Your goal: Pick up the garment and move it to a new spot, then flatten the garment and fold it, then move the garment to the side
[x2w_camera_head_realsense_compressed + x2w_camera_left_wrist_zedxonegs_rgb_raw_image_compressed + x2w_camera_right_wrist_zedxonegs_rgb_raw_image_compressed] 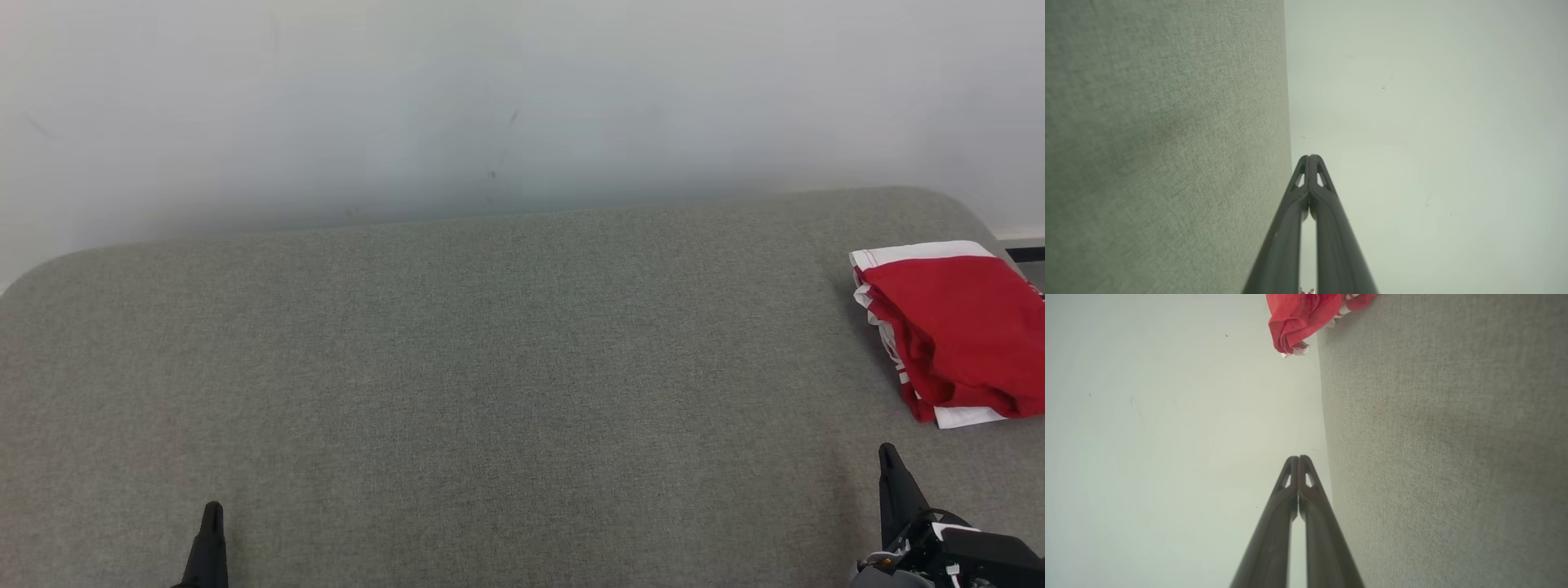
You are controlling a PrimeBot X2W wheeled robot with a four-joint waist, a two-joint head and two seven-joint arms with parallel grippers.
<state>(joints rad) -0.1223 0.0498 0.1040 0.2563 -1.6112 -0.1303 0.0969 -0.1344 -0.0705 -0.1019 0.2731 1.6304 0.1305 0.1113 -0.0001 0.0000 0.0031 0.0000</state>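
Red garment (951,327) sits folded at three o'clock, seemingly set aside; left gripper (211,523) and right gripper (890,469), pressed together, hold nothing.

The folded red-and-white garment (955,327) runs off the head view's right edge. Its folds hide the inner layers, so its kind cannot be told. In the right wrist view the top edge cuts it. Behind it, a dark strip (1025,254) at the right edge is too cropped to name. The bottom edge cuts the left gripper (211,510) just below its tips and the right gripper (888,453) across its body. In the left wrist view, a red-and-white speck (1306,291) low between the fingers is too small to identify.
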